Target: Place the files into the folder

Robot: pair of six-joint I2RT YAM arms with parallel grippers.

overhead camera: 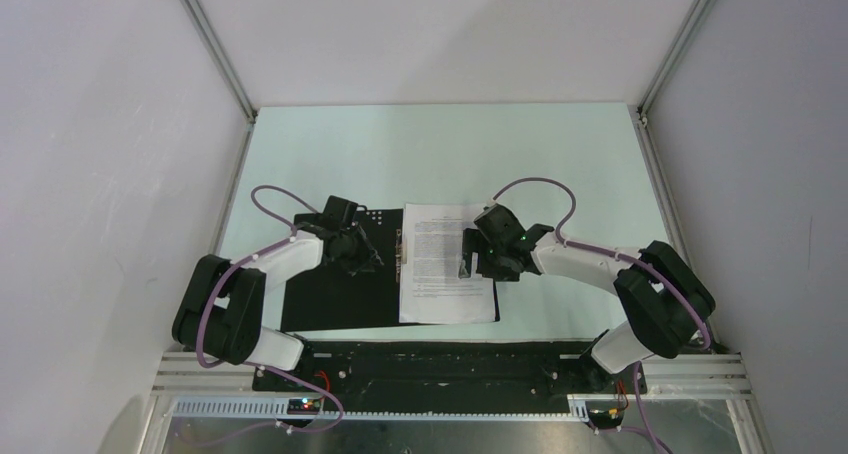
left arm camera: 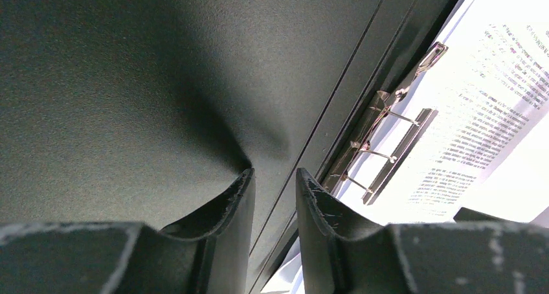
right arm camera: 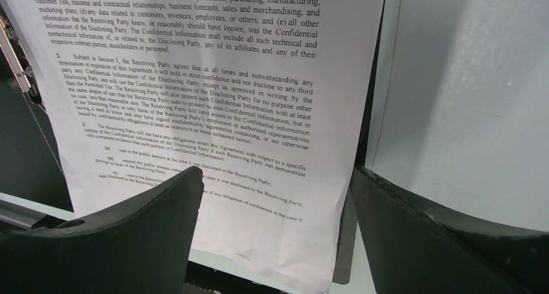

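Observation:
The folder (overhead camera: pixel 330 299) lies open with its black inside up and a metal clip (overhead camera: pixel 400 244) along its spine. The printed files (overhead camera: pixel 445 264) lie on its right half; no blank sheet shows apart from them. My left gripper (overhead camera: pixel 358 249) is low over the black left half, its jaws a narrow gap apart with nothing between them. In the left wrist view the gripper (left arm camera: pixel 274 177) is over the black folder (left arm camera: pixel 129 80), with the clip (left arm camera: pixel 388 145) and files (left arm camera: pixel 492 100) to its right. My right gripper (overhead camera: pixel 478 256) is wide open over the files' right edge (right arm camera: pixel 213 100).
White enclosure walls stand at the back, left and right of the pale green table (overhead camera: pixel 450 154). The arms' base rail (overhead camera: pixel 440 359) runs along the near edge. In the right wrist view a bare strip of table (right arm camera: pixel 466 80) shows right of the paper.

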